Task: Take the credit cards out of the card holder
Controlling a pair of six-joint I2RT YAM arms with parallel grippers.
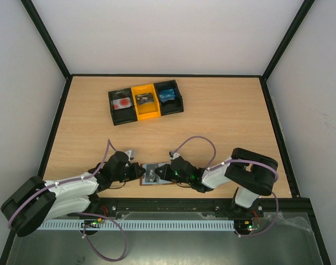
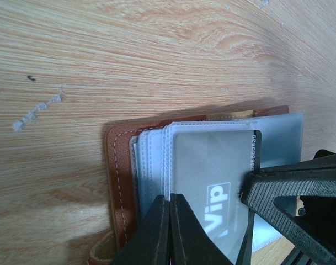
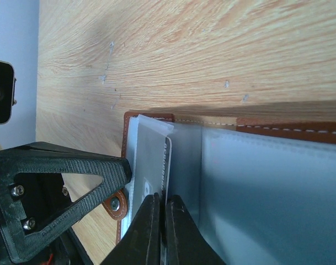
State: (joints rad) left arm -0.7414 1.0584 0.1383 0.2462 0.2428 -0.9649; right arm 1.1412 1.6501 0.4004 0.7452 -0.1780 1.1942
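The card holder (image 1: 153, 174), reddish-brown leather with clear grey sleeves, lies open on the table near the front edge, between both grippers. A grey credit card (image 2: 212, 171) marked "Vip" sits in the top sleeve. My left gripper (image 2: 169, 200) is shut, with its tips pressed on the sleeves beside the leather edge (image 2: 117, 182). My right gripper (image 3: 163, 200) is shut on the dark edge of that card (image 3: 168, 165), which sticks out of its sleeve. In the top view the left gripper (image 1: 139, 172) and the right gripper (image 1: 165, 173) meet over the holder.
A three-bin tray (image 1: 145, 102), black, yellow and black, stands at the back of the table. A blue card (image 1: 168, 94) lies in its right bin and a white and red one (image 1: 122, 104) in its left. Black frame rails edge the table.
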